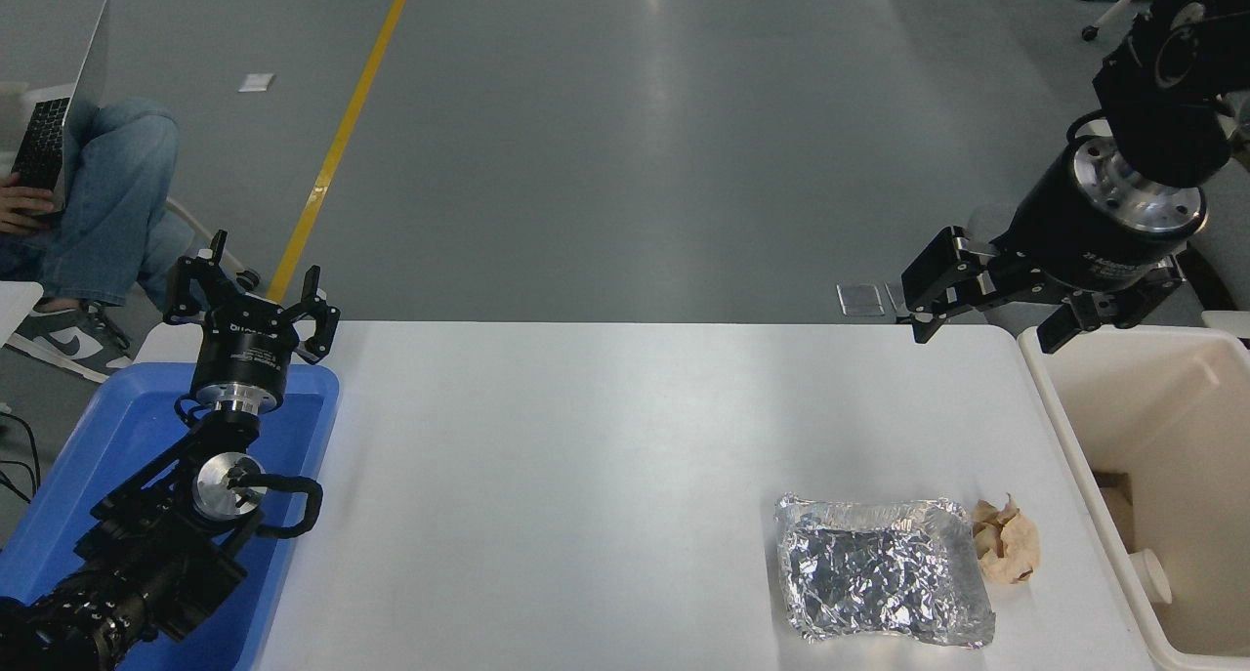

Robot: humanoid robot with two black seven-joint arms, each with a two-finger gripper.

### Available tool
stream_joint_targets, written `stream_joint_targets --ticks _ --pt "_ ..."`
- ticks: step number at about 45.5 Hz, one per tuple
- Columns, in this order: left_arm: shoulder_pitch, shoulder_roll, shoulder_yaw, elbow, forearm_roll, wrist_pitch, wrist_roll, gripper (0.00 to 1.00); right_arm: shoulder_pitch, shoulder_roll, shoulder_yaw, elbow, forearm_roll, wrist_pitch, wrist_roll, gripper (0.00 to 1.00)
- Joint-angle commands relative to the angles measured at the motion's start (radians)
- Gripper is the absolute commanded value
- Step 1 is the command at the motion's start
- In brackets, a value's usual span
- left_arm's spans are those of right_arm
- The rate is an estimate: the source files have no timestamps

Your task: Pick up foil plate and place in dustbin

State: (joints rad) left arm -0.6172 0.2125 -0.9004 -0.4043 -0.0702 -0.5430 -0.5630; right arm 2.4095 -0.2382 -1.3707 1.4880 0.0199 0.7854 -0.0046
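The right gripper (pixel 991 321) hangs with its jaws spread wide and empty, high over the table's far right corner, just beside the dustbin (pixel 1055 398). The foil plate (pixel 879 571) lies well below it on the white table (pixel 586 476) — near the front edge, touching a crumpled paper ball (pixel 1006 542). The left gripper (pixel 252 305), also spread, is parked over a blue tray (pixel 303 456).

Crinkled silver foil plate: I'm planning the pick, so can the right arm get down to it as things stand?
Probably yes: the right gripper, jaws open, hangs high above the crinkled silver foil plate; nothing lies between, though a crumpled tan paper ball touches its right edge.
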Motion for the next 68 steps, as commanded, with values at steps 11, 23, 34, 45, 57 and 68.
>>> stream_joint_targets --ticks 11,23,34,45,57,68 --pt "0.000 0.001 0.000 0.001 0.000 0.000 0.000 0.99 -0.001 -0.007 0.001 0.000 0.000 0.000 0.000 1.00" --pt "0.001 -0.001 0.000 -0.001 0.000 0.000 0.000 0.99 -0.004 -0.007 0.001 0.000 0.000 0.000 0.000 1.00" --pt "0.000 0.001 0.000 0.001 0.000 0.000 0.000 0.99 -0.018 -0.007 0.002 0.000 0.000 0.000 0.000 1.00" --pt "0.001 0.001 0.000 -0.001 0.000 0.000 0.000 0.99 -0.021 -0.007 0.002 0.000 0.000 0.000 0.000 1.00" --pt "0.001 -0.001 0.000 0.001 0.000 0.000 0.000 0.99 -0.047 -0.007 0.001 0.001 0.002 0.000 0.000 1.00" --pt "0.000 0.001 0.000 -0.001 0.000 0.000 0.000 0.99 -0.136 -0.009 -0.010 0.001 0.002 0.000 0.000 1.00"
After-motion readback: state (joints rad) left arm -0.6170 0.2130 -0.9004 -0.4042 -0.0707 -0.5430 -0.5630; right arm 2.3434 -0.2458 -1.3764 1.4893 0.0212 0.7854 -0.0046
